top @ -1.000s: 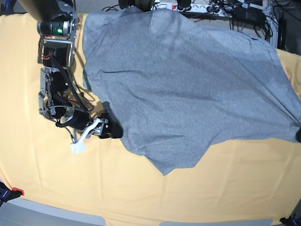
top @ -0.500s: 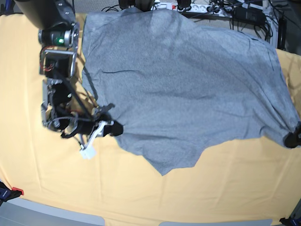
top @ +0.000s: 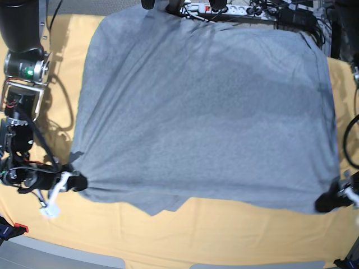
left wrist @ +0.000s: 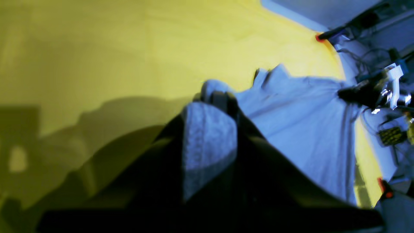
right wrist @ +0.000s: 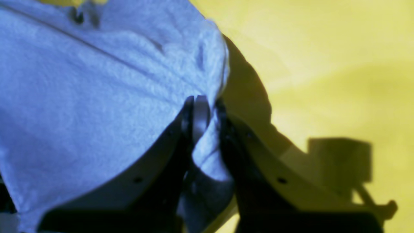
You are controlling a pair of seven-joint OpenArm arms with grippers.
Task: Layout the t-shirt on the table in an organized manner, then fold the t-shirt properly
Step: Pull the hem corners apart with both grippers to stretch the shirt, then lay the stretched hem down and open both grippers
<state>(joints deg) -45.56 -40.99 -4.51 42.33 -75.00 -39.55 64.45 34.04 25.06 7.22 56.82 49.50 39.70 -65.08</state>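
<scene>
1. I judge the t-shirt [top: 207, 112] light, limp and non-fragile; it sags wherever unsupported, so hold it at hems or corners, never mid-panel.
2. The t-shirt lies spread, plain grey side up, across the desk [top: 241, 235], its far edge reaching the cables at the back.
3. The right tool [top: 76, 182] is clamped on the near corner at the base view's left; the wrist view shows fabric pinched between its jaws.
4. The left tool [top: 331, 200] is clamped on the opposite near corner, so the near hem runs taut between both.
</scene>
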